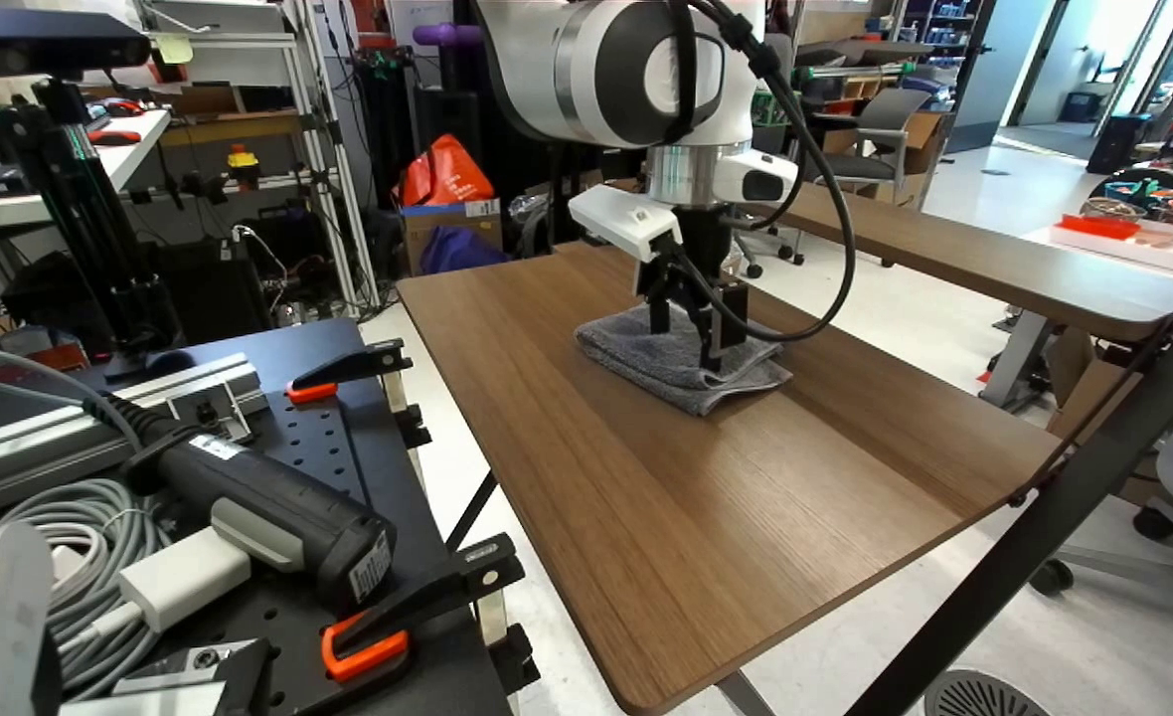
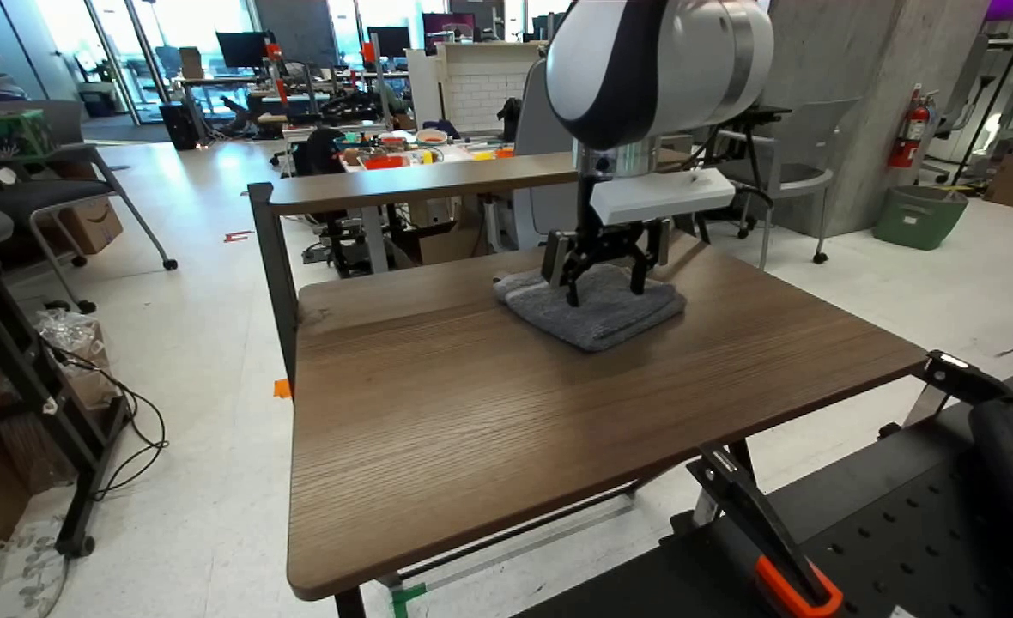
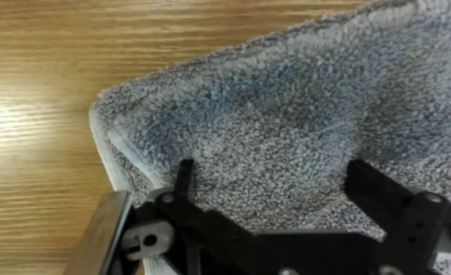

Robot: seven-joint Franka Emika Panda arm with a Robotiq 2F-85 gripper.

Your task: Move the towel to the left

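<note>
A folded grey towel lies on the brown wooden table and shows in both exterior views (image 1: 636, 350) (image 2: 594, 324). In the wrist view the towel (image 3: 267, 126) fills most of the picture, with a pale hem at its left corner. My gripper (image 1: 685, 348) points down over the towel in both exterior views (image 2: 605, 297). Its fingers are wide apart in the wrist view (image 3: 270, 163), with towel surface showing between them. The fingertips are at the towel's top face and seem to touch it. No cloth is pinched between them.
The table (image 1: 666, 527) extends around the towel. A raised wooden shelf (image 1: 984, 264) runs along one long side. A black bench (image 1: 318, 438) with orange-handled clamps (image 1: 368, 651), a dark handheld tool (image 1: 268, 497) and coiled cables stands beside the opposite side.
</note>
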